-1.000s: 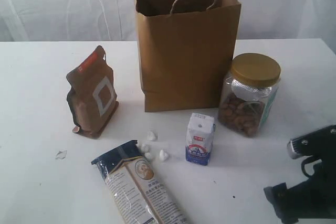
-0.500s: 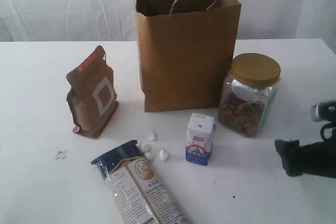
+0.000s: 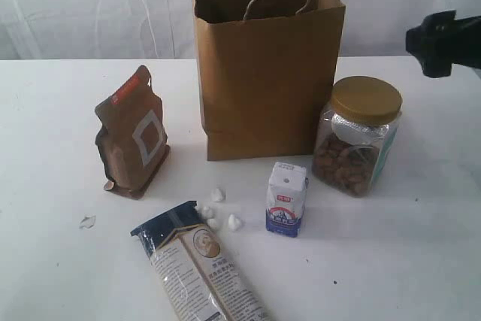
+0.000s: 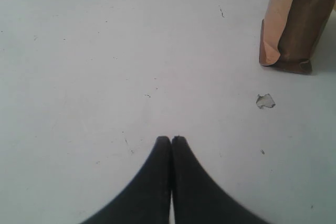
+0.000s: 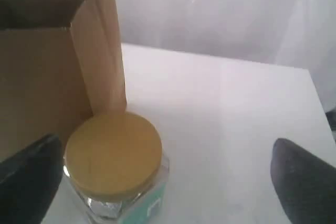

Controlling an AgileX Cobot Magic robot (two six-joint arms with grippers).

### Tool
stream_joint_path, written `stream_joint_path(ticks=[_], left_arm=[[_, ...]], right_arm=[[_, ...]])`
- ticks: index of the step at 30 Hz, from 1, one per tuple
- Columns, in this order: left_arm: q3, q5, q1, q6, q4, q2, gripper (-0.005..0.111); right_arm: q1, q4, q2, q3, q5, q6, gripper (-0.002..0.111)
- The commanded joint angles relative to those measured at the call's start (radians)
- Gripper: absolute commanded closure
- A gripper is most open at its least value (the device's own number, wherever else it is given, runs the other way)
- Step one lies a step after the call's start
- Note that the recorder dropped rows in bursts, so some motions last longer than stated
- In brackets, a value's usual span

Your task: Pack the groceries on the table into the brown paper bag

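Note:
The tall brown paper bag (image 3: 267, 65) stands open at the back of the table (image 3: 421, 261). Around it are the brown red-labelled pouch (image 3: 133, 134), the tan-lidded jar (image 3: 359, 134), the small white-blue carton (image 3: 286, 198), the blue-topped noodle packet (image 3: 199, 261) and small white lumps (image 3: 218, 212). My right gripper (image 3: 434, 41) hangs high, right of the bag. In its wrist view it (image 5: 165, 148) is open wide above the jar (image 5: 113, 153), beside the bag (image 5: 52, 77). My left gripper (image 4: 171, 140) is shut and empty over bare table, away from the pouch (image 4: 296, 24). The can and yellow bottle are out of view.
A small pale flat scrap (image 3: 87, 222) lies on the table left of the noodle packet, and it shows as a scrap (image 4: 265, 100) near the pouch in the left wrist view. White curtains hang behind the table.
My right gripper has risen from low at the front right of the table to high at the right, above and beyond the jar. The groceries have not moved.

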Motion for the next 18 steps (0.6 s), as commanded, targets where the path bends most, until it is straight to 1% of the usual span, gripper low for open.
stream_joint_path(ticks=[1, 3, 5, 7, 11, 18], left_arm=[[0.003, 0.0, -0.006, -0.009, 0.0, -0.003, 0.107], [0.003, 0.0, -0.006, -0.009, 0.0, -0.003, 0.107], [0.003, 0.0, -0.006, -0.009, 0.0, -0.003, 0.107], [0.003, 0.0, -0.006, -0.009, 0.0, -0.003, 0.107], [0.003, 0.0, -0.006, -0.009, 0.0, -0.003, 0.107], [0.003, 0.0, -0.006, -0.009, 0.0, -0.003, 0.107]], right_arm=[[0.002, 0.178, 0.213, -0.209, 0.342, -0.295, 0.003], [0.002, 0.283, 0.304, -0.317, 0.483, -0.395, 0.003], [0.002, 0.329, 0.381, -0.406, 0.547, -0.419, 0.003], [0.002, 0.337, 0.436, -0.472, 0.54, -0.419, 0.003], [0.002, 0.337, 0.515, -0.548, 0.522, -0.423, 0.003], [0.002, 0.336, 0.614, -0.576, 0.536, -0.426, 0.003]])
